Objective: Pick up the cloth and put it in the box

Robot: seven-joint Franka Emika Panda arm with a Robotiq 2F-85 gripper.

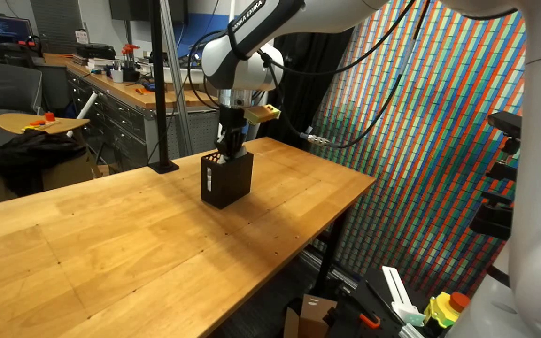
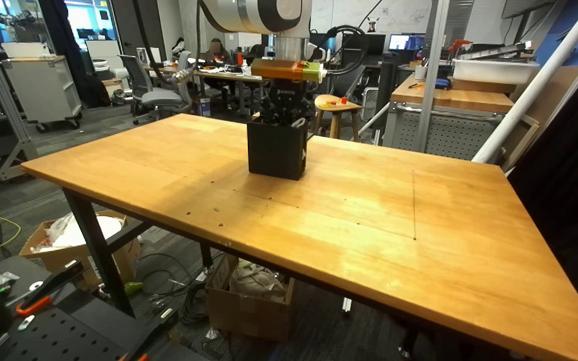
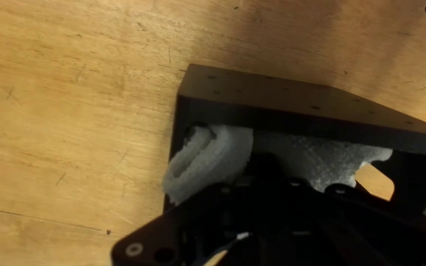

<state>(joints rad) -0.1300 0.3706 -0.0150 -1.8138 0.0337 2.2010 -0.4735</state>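
The black box (image 1: pixel 227 182) stands upright on the wooden table; it also shows in an exterior view (image 2: pixel 276 151) and in the wrist view (image 3: pixel 257 88). The pale grey-white cloth (image 3: pixel 222 157) is bunched inside the box's opening, with one fold resting over the left rim. A bit of it shows above the rim in both exterior views (image 1: pixel 241 151) (image 2: pixel 298 122). My gripper (image 3: pixel 264 168) points straight down into the opening, with cloth on both sides of its dark fingers. The fingers look closed together on the cloth; their tips are shadowed and partly hidden by the box in both exterior views.
The wooden table (image 1: pixel 125 244) extends around the box. A black post (image 1: pixel 159 94) is mounted at the table's far edge behind the box. A wooden stool (image 2: pixel 338 106) and a workbench (image 2: pixel 462 95) stand beyond the table. A cardboard box (image 2: pixel 249 313) is on the floor.
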